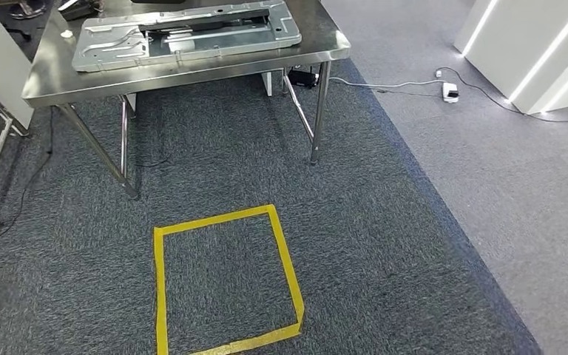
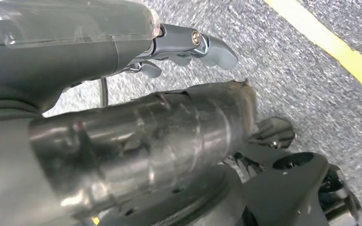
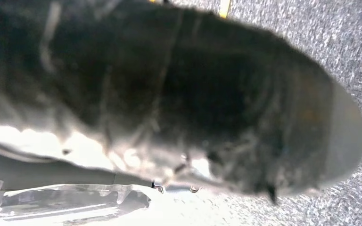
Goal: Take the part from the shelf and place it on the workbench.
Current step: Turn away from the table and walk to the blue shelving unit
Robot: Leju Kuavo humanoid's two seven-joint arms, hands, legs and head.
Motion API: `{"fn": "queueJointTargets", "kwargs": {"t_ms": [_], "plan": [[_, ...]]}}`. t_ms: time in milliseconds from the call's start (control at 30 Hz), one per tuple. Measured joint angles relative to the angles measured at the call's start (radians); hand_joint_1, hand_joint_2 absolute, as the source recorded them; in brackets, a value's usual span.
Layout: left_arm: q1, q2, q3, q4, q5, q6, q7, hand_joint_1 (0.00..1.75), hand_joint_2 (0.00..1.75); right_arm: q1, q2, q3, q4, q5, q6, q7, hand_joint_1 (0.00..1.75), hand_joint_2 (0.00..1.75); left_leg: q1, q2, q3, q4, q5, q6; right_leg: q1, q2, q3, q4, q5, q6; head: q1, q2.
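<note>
You see no part in the left hand (image 2: 75,52), its taped thumb (image 2: 202,44) above the carpet (image 2: 287,80). Right hand's fingers: you cannot tell. The workbench (image 1: 192,70) stands far ahead beyond the tape square (image 1: 225,281).

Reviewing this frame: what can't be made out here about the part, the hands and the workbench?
- Part: the left wrist view shows the hand's own taped thumb, not the part; its shape is unclear.
- Left hand: the thumb hides some of it, but the fingers are open and hold nothing.
- Right wrist view: a dark, blurred cylinder covers the right hand.
- Workbench: its far side is cut off by the head view's top edge.
</note>
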Motion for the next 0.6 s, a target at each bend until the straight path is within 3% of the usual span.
{"fn": "queueJointTargets", "kwargs": {"t_ms": [67,133,233,267,300,333,400,467,500,567,600], "plan": [[-0.002,0.0,0.0,0.0,0.0,0.0,-0.001,0.0,0.0,0.002,0.0,0.0,0.0,0.0,0.0,0.0,0.0,0.0,0.001,0.017,0.002,-0.005,0.007,0.012,-0.001,0.01,-0.004,-0.001,0.003,0.013,0.0,0.0],[-0.003,-0.001,0.0,0.0,0.0,0.0,-0.002,0.0,0.0,0.004,0.0,-0.001,0.0,0.0,-0.001,-0.001,0.0,0.0,0.005,0.034,0.004,-0.013,0.014,0.026,-0.002,-0.008,-0.019,0.032,-0.021,0.024,0.0,0.0],[-0.001,-0.001,0.0,0.0,0.0,0.0,-0.003,0.0,0.0,0.004,-0.001,-0.003,0.0,0.0,-0.001,-0.001,0.0,0.0,0.004,0.065,0.001,-0.015,0.015,0.035,-0.006,-0.044,-0.105,0.214,-0.116,0.038,0.0,0.0],[0.0,-0.001,0.0,0.0,0.0,0.0,-0.003,0.0,0.0,0.004,0.0,-0.004,0.0,0.0,-0.001,-0.001,0.0,0.0,0.003,0.076,0.001,-0.015,0.015,0.035,-0.007,-0.047,-0.13,0.266,-0.132,0.04,0.0,0.0],[0.001,-0.001,0.0,0.0,0.0,0.0,-0.003,0.0,0.0,0.005,0.0,-0.004,0.0,0.0,-0.001,-0.001,0.0,0.0,0.002,0.087,0.001,-0.014,0.013,0.036,-0.009,-0.049,-0.14,0.285,-0.129,0.042,0.0,0.0],[0.0,-0.001,0.0,0.0,-0.001,0.0,-0.003,0.0,0.0,0.006,0.0,-0.005,0.0,0.0,-0.001,-0.001,0.0,0.0,0.001,0.096,0.003,-0.014,0.012,0.035,-0.01,-0.054,-0.127,0.26,-0.107,0.041,0.0,0.0],[-0.001,-0.001,0.0,0.0,-0.001,0.0,-0.003,0.0,0.0,0.007,0.0,-0.005,0.0,0.0,-0.001,-0.001,0.0,0.0,0.001,0.114,0.009,-0.013,0.007,0.031,-0.007,-0.084,-0.054,0.12,-0.042,0.034,0.0,0.0],[-0.001,-0.001,0.001,0.0,-0.001,0.0,-0.003,0.0,0.0,0.004,0.0,-0.006,0.0,0.0,-0.001,-0.001,0.0,0.0,-0.004,0.131,0.014,-0.011,0.0,0.021,0.001,-0.113,-0.001,0.013,-0.007,0.022,0.0,0.0],[-0.002,-0.001,0.001,0.0,-0.001,0.001,-0.003,0.0,0.0,0.004,0.0,-0.006,0.0,0.001,-0.001,-0.001,0.0,0.0,-0.006,0.138,0.016,-0.011,-0.002,0.017,0.005,-0.117,0.005,-0.002,-0.006,0.016,0.0,0.0],[-0.005,-0.001,0.001,0.0,-0.001,0.003,-0.003,0.0,0.0,0.005,0.0,-0.006,0.0,0.002,-0.001,-0.001,0.0,0.0,-0.007,0.152,0.02,-0.013,-0.006,0.007,0.005,-0.097,0.002,-0.004,-0.003,0.006,0.0,0.0],[-0.006,-0.001,0.001,0.0,-0.001,0.003,-0.003,0.0,0.0,0.005,0.0,-0.006,0.0,0.002,-0.001,-0.001,0.0,0.0,-0.006,0.143,0.02,-0.007,-0.012,0.002,0.002,-0.088,0.003,-0.008,0.0,0.001,0.0,0.0]]}}
